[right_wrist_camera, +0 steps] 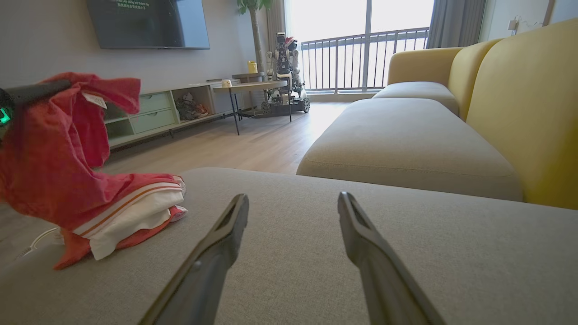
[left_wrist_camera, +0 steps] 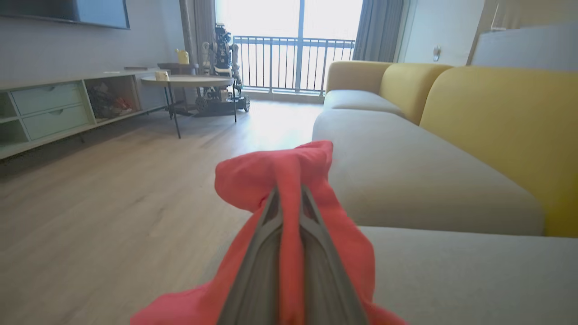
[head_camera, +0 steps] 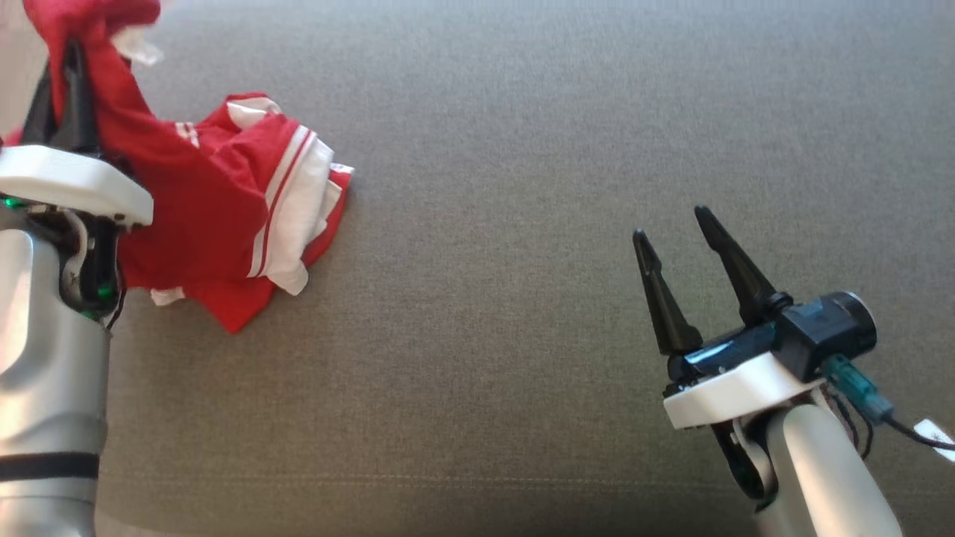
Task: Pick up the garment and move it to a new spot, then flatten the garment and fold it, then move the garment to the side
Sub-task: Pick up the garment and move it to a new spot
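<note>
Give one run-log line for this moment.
left end effector: shut on red garment | right end effector: open | garment: partly on grey sofa seat

Left pincer is clamped tight on the garment, arm raised. Right pincer hangs low, spread wide, fingers pointing forward

My left hand has its fingertips buried in the garment, whose raised top runs off the head view's upper edge. My forearm hides the garment's left side.

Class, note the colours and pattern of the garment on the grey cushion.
Red garment with white bands and thin red stripes; clearest in head view.
</note>
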Motion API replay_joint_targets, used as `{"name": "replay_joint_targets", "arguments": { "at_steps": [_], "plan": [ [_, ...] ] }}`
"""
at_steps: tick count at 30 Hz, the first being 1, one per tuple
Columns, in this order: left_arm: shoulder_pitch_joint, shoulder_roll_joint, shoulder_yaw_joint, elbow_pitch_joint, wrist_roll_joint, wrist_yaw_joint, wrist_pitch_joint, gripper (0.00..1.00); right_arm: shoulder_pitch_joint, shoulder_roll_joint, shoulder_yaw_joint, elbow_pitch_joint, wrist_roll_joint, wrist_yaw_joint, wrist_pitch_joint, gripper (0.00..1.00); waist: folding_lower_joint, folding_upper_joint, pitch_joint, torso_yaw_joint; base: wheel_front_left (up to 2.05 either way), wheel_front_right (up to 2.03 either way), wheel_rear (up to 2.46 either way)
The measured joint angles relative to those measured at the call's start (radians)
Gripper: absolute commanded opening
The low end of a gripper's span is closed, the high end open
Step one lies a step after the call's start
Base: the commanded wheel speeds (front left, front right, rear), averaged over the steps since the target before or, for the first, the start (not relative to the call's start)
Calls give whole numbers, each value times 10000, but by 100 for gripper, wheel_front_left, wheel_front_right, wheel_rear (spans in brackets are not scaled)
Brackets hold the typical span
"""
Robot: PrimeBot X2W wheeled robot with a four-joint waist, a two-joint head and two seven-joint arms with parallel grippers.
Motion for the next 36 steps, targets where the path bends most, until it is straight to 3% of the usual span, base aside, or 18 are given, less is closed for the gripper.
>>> {"name": "replay_joint_targets", "arguments": {
  "at_steps": [8,16,25,36],
  "plan": [
    [1286,-449,205,-2527,-165,332,-174,0,422,2,113,134,0,0,0,100,0,0,-775,28,0,0,0],
    [2159,-932,-466,-4406,-163,408,163,0,433,6,-6,36,48,0,0,100,0,0,-1034,-558,0,0,0],
    [2343,-1507,-1521,-5777,-157,481,740,0,436,6,-125,-173,171,0,0,100,0,0,-990,-1989,0,0,0],
    [1031,-2316,-2533,-5352,171,679,690,0,431,6,-77,-548,548,0,0,100,0,0,-548,-4156,0,0,0]
  ]
}}
